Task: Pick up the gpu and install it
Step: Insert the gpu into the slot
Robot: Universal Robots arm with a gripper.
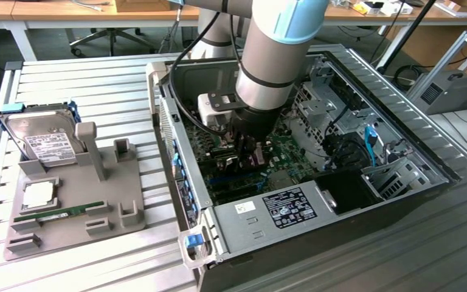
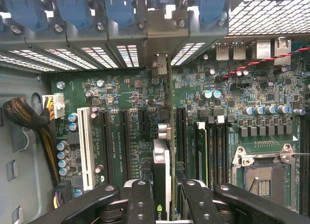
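The gripper [image 2: 162, 192] is down inside the open computer case [image 1: 396, 201], its 2 fingers [image 2: 140, 204] clamped on the gpu [image 2: 161, 161], which stands on edge between them over the green motherboard [image 2: 116, 95]. In the wrist view the card's thin edge runs toward the rear slot openings, with its silver bracket end [image 2: 160, 64] up against the metal back panel [image 2: 121, 52], beneath the row of blue retention clips [image 2: 72, 10]. Whether the card is fully seated in its slot cannot be told.

Just beside the gpu on one side lie black expansion slots [image 2: 123, 136] and 1 white slot [image 2: 86, 146]; on the other side stand the memory slots [image 2: 208, 146] and, farther on, the bare processor socket [image 2: 264, 178]. A braided cable bundle [image 2: 29, 120] hangs by the case wall.

In the exterior view, the arm [image 1: 274, 55] drops into the case from above. On the exterior view's left, well apart from the case, a grey holder tray [image 1: 71, 210] carries a hard drive [image 1: 43, 137] and a green memory stick [image 1: 59, 213]
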